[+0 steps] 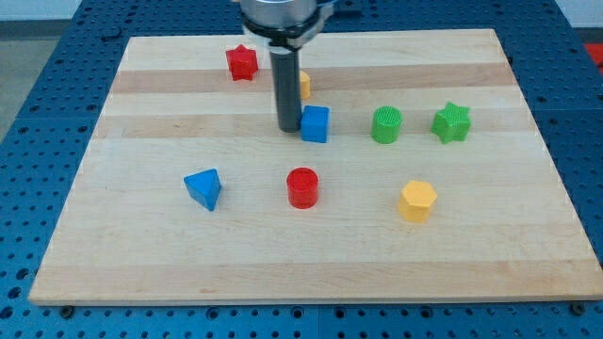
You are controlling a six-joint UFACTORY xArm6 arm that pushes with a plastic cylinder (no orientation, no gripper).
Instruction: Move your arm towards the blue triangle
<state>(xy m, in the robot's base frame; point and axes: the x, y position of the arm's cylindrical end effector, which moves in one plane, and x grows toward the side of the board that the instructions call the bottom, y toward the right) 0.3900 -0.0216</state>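
The blue triangle (203, 188) lies on the wooden board (141, 254) at the view's lower left. My tip (287, 128) rests on the board near the top centre, touching or just left of the blue cube (316, 123). The tip is well up and to the right of the blue triangle. The rod comes down from the view's top edge.
A red star (242, 63) sits at the top left of the rod. A yellow block (304, 85) is partly hidden behind the rod. A red cylinder (302, 187), a yellow hexagon (417, 201), a green cylinder (386, 124) and a green star (451, 122) lie further right.
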